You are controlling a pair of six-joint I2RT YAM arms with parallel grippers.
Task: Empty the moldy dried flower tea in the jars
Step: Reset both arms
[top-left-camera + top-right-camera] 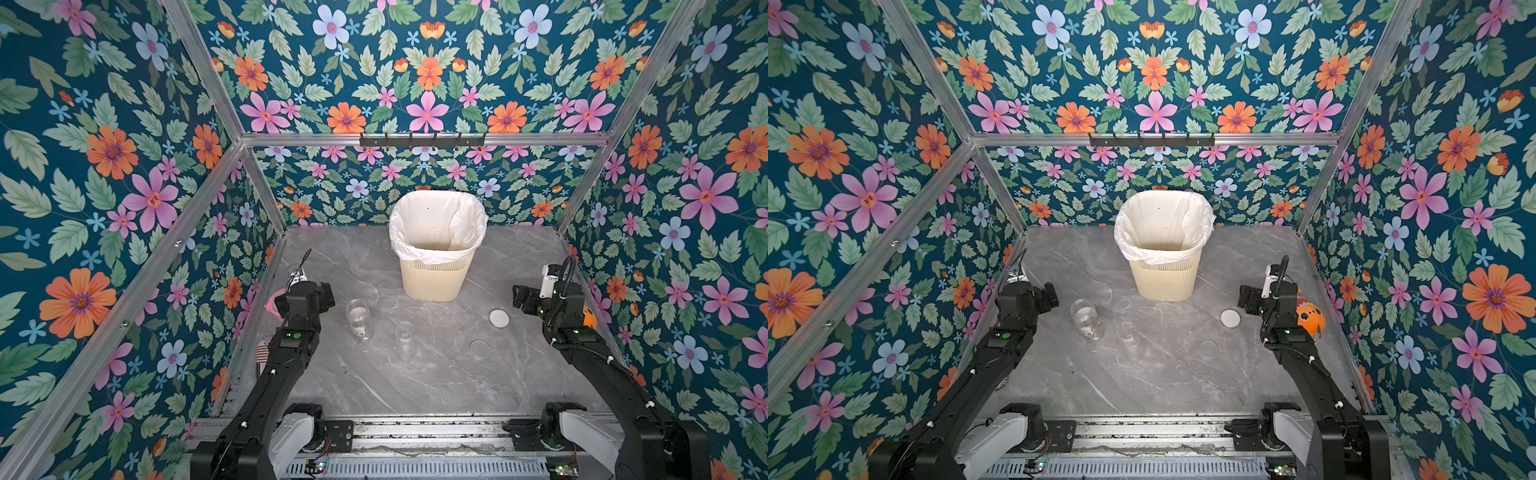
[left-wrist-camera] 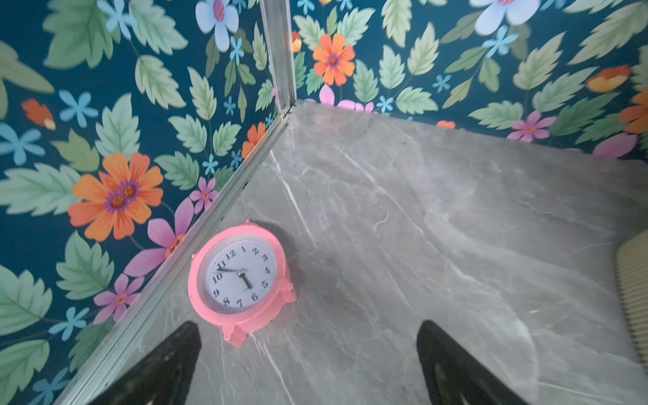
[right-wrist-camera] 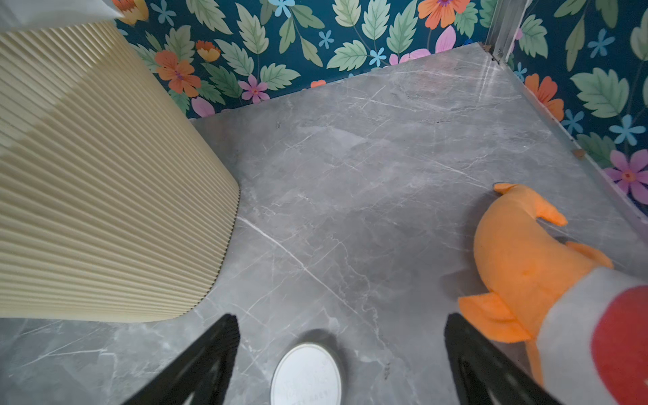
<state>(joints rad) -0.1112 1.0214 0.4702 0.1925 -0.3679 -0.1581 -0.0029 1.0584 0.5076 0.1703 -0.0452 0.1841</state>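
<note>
Two jars (image 1: 358, 319), two lids (image 1: 499, 318) (one white, one clear), one bin (image 1: 436, 278), one clock (image 2: 242, 277), one plush toy (image 3: 519, 259).

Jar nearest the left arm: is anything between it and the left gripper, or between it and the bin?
Nothing visible. Only bare table lies between the open left gripper and that jar, and between the jar and the bin. The second jar stands off to the side.

Open tabletop (image 1: 415, 386) around jars (image 1: 358, 318); bin (image 1: 436, 274) behind
</note>
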